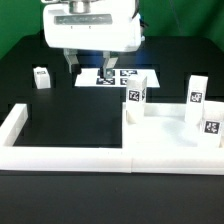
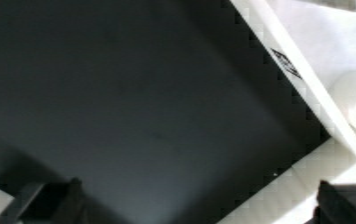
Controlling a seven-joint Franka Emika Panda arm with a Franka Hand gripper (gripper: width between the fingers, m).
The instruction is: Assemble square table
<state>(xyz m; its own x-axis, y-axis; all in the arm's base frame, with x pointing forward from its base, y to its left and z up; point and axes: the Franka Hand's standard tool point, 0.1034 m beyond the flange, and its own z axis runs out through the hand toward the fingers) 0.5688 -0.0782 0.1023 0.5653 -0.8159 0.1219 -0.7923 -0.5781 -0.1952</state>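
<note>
Pincer (image 1: 103, 72) wide open, empty, above bare black table (image 1: 70, 105).

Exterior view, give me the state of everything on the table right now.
gripper: open, empty, above the bare black table
square tabletop: flat, in the border wall's corner
three legs: upright at the tabletop
fourth leg: lying flat, apart
</note>
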